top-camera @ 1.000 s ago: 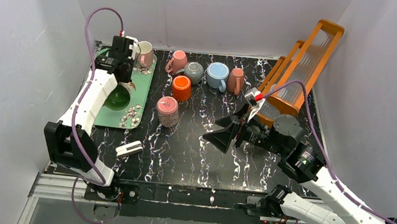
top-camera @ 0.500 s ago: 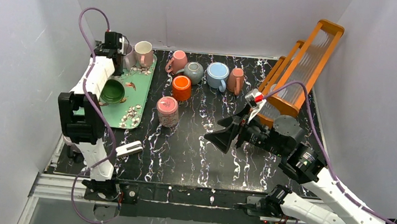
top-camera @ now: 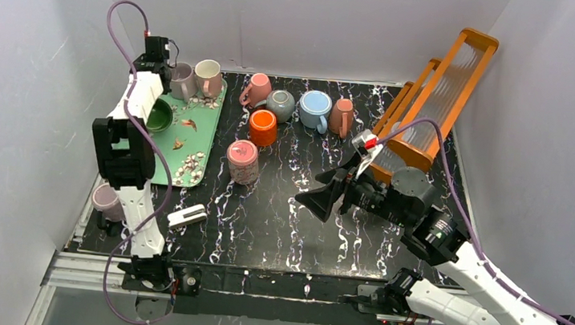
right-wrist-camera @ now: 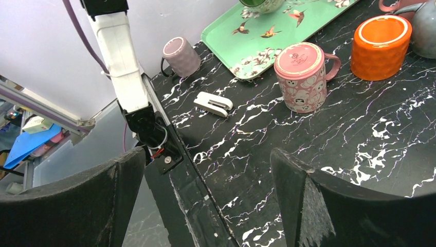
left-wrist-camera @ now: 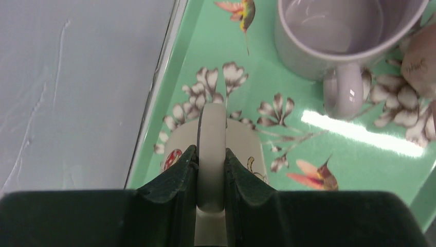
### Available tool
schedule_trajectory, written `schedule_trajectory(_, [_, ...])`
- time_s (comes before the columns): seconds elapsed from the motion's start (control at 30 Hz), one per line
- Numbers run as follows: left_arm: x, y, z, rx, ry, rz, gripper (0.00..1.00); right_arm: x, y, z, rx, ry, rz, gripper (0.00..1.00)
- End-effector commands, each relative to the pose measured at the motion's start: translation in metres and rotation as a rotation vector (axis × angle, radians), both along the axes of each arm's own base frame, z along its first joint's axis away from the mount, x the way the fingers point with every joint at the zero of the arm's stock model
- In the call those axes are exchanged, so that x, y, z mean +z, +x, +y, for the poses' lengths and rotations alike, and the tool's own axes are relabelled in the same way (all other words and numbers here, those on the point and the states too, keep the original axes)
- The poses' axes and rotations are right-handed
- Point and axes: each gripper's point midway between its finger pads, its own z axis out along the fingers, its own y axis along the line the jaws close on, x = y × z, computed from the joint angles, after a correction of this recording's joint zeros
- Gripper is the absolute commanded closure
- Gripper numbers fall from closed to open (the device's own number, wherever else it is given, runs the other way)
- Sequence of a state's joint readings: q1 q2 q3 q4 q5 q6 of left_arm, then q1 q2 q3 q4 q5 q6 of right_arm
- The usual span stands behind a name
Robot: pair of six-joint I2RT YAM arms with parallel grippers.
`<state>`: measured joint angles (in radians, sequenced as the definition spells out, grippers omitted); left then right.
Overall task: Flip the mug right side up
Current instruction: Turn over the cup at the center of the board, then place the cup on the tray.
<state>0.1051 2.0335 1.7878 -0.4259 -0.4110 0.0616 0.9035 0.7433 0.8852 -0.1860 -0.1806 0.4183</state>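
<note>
Firmly pinches the pale handle (left-wrist-camera: 211,128) of the mug (top-camera: 158,115) in the nearly closed left gripper (left-wrist-camera: 211,157), over the green tray (top-camera: 206,126) at far left, green inside showing from above. Holds the right gripper (right-wrist-camera: 205,159) spread wide, empty, above the black table (top-camera: 277,226) near the pink mug (right-wrist-camera: 301,77).

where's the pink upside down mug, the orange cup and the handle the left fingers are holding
pink upside-down mug (right-wrist-camera: 301,83): right wrist view, patterned side wall
orange cup (right-wrist-camera: 379,57): right wrist view, side wall
mug handle (left-wrist-camera: 211,135): left wrist view, middle of its outer face
</note>
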Motion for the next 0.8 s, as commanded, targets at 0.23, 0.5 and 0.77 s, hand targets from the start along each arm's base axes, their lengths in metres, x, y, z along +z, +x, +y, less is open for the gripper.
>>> schedule_trajectory(0.23, [0.003, 0.054, 0.029, 0.057, 0.051, -0.101, 0.91, -0.006, 0.015, 0.005, -0.039, -0.036, -0.024, 0.01])
schedule_trajectory(0.5, [-0.004, 0.076, 0.047, 0.078, 0.015, -0.160, 0.95, -0.009, 0.024, 0.008, -0.062, -0.057, -0.039, 0.01])
schedule_trajectory(0.77, [0.009, 0.107, 0.057, 0.049, 0.030, -0.295, 0.92, -0.008, 0.036, 0.004, -0.123, -0.072, -0.073, 0.01])
